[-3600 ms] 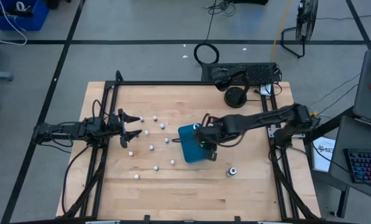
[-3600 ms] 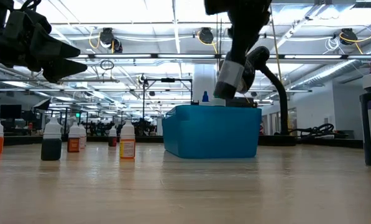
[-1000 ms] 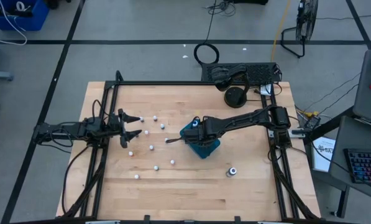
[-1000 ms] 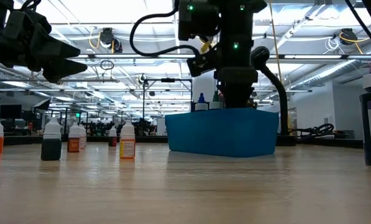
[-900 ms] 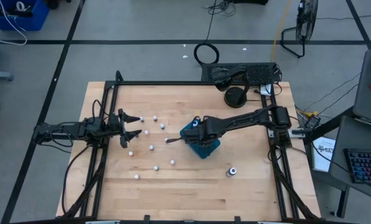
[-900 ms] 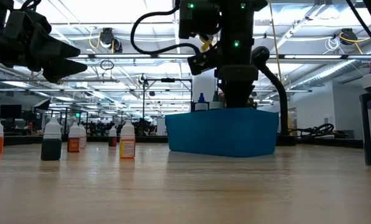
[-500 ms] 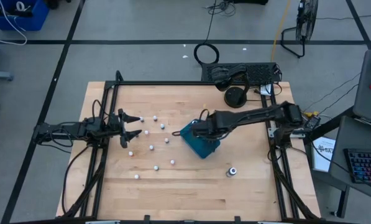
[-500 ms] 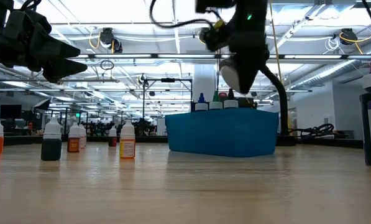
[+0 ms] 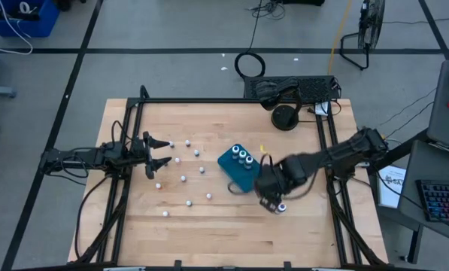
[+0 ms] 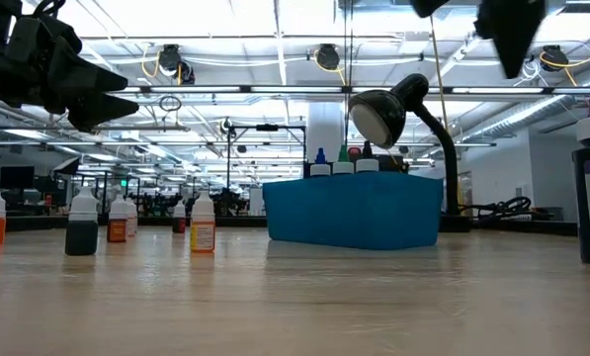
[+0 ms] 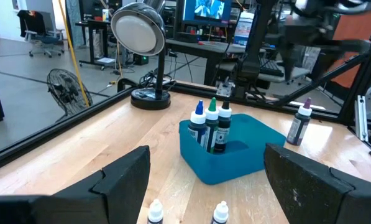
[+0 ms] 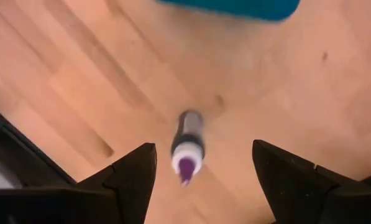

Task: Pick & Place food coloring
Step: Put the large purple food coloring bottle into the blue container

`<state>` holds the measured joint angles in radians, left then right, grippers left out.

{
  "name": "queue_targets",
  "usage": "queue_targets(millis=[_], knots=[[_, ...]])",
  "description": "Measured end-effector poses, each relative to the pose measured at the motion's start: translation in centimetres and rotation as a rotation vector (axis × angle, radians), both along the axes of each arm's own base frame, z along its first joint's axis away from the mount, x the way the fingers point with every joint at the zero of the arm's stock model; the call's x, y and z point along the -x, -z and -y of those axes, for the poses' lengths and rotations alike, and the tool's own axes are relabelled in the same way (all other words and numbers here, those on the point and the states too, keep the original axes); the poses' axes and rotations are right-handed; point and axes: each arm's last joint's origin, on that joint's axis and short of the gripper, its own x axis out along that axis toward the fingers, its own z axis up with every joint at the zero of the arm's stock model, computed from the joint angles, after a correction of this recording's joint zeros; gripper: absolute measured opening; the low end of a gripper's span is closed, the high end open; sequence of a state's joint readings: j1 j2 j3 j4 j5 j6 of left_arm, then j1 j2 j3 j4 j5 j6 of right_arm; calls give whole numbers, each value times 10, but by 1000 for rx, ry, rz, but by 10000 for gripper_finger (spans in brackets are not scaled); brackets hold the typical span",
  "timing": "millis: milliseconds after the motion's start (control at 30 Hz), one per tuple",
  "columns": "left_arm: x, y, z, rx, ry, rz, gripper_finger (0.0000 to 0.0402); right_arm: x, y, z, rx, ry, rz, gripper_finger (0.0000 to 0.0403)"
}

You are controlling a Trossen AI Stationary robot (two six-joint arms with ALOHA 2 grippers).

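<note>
Right tool [image 12: 197, 171] hangs spread open above a tiny purple-tipped plastic food coloring bottle [image 12: 186, 145] on the wooden bench [image 9: 209, 233]; likely light, tippy; grip its body. Left tool [image 11: 204, 180] waits open

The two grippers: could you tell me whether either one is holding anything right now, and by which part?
Nothing is held. The right gripper is open above the purple-tipped bottle standing on the wooden table, and the left gripper hangs open and empty.

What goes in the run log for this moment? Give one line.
right claw: open, above purple-tipped bottle | left claw: open, idle at left | teal box: holds three bottles
</note>
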<state>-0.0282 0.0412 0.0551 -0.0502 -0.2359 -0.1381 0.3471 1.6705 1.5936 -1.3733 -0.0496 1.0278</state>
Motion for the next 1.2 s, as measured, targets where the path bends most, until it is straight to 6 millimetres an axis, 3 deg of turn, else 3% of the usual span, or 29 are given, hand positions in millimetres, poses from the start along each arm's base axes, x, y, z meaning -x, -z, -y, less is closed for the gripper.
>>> queue_targets(millis=[133, 367, 833, 1067, 1200], knots=[[0, 0, 0, 0, 0, 0, 308, 6, 10, -23, 52, 26, -7, 251], [0, 0, 0, 0, 0, 0, 308, 22, 41, -43, 86, 65, -62, 251], [0, 0, 0, 0, 0, 0, 308, 24, 102, -47, -29, 75, 10, 251], [0, 0, 0, 0, 0, 0, 308, 27, 109, -43, -7, 100, -4, 245], [0, 0, 0, 0, 0, 0, 308, 26, 109, -43, 7, 87, 10, 206]])
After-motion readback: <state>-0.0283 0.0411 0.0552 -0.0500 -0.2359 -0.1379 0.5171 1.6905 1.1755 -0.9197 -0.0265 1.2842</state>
